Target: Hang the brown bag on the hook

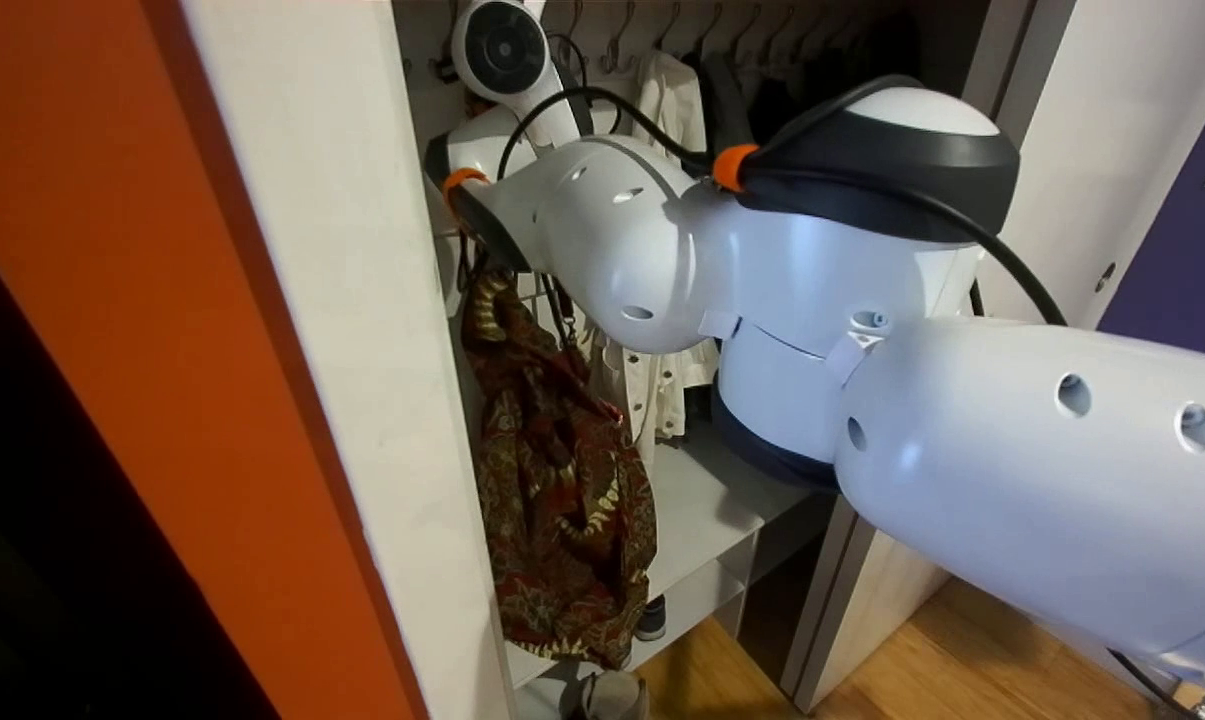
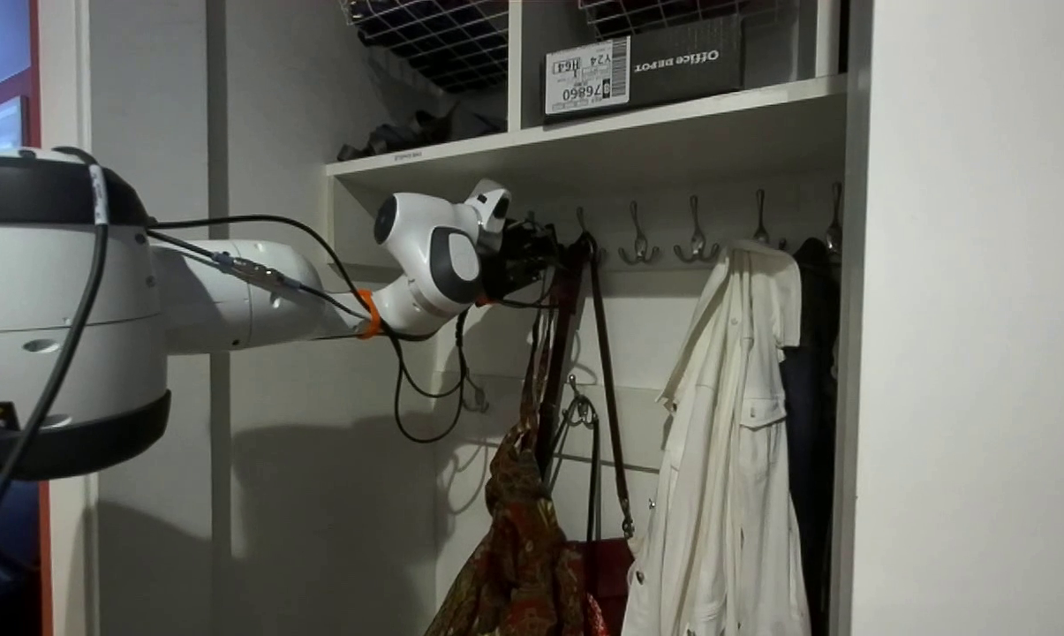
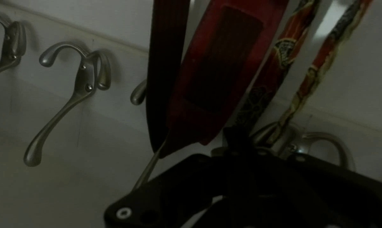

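Observation:
The brown bag (image 1: 562, 500), patterned in red and tan, hangs at the closet's left wall in an exterior view. Its upper part also shows in an exterior view (image 2: 523, 539), with thin straps rising to my gripper (image 2: 545, 247) at the hook row. In the wrist view my gripper (image 3: 236, 136) looks shut on one patterned strap (image 3: 282, 53). A second patterned strap (image 3: 311, 79) runs down beside it to a metal hook (image 3: 292, 147) just behind the fingers. The dark picture hides whether either strap rests on a prong. The arm hides the gripper in an exterior view.
A dark red strap (image 3: 222, 63) hangs on the neighbouring hook, close to the fingers; its red handbag (image 2: 615, 565) hangs below. More hooks (image 2: 695, 234) line the back wall. A white garment (image 2: 735, 424) hangs to the right. A shelf (image 2: 602, 124) crosses above the gripper.

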